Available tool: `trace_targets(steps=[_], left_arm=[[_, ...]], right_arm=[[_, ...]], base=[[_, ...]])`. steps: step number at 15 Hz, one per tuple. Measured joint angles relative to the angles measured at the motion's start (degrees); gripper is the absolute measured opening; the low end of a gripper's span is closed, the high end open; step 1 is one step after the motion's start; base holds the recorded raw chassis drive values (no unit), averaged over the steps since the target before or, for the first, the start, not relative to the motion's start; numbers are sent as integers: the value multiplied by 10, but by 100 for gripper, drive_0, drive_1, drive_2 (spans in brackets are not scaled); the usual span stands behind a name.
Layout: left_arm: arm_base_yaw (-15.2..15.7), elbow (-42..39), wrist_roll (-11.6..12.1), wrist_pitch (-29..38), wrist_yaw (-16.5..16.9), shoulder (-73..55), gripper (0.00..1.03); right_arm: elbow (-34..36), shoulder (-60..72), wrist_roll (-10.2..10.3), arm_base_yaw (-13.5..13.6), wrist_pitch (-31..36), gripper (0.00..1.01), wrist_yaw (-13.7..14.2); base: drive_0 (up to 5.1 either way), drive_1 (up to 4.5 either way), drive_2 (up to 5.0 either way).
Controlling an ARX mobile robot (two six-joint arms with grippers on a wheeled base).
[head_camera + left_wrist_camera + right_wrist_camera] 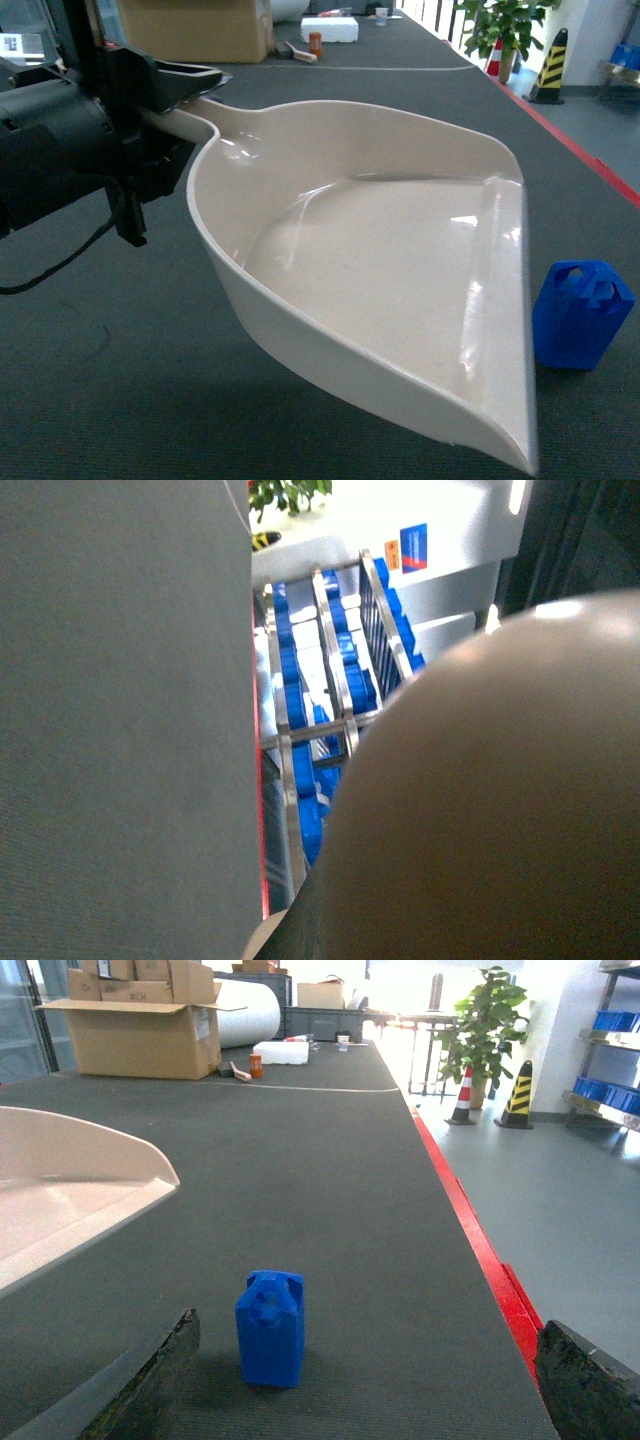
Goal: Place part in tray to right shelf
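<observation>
While the left gripper (175,85) is clamping the tray (380,270) by its handle in the head view, the scoop is hanging tilted over the grey table (120,400), front lip toward the part (581,314), which is standing upright just beside that lip, not touching. Right wrist cam is showing what head cam isn't: right gripper (365,1375) w/ fingers (150,1385) spread wide apart, part (271,1327) between and ahead of them. Left wrist cam is mostly showing blurred tray underside, plus steel rack (330,695) w/ blue crates (345,640) beyond the table edge.
</observation>
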State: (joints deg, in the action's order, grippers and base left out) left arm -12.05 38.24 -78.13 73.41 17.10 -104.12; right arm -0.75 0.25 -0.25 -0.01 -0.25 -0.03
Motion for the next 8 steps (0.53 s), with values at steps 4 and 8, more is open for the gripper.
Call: trace_targets(steps=[4, 8], left_arm=[[8, 0, 0, 0, -8, -2, 13], [2, 0, 0, -1, -4, -2, 13]], right_arm=[[-13, 13, -1, 0, -50, 98, 3], [-42, 314, -44, -108, 72, 98, -115]], base=[[0, 0, 0], [0, 0, 0]])
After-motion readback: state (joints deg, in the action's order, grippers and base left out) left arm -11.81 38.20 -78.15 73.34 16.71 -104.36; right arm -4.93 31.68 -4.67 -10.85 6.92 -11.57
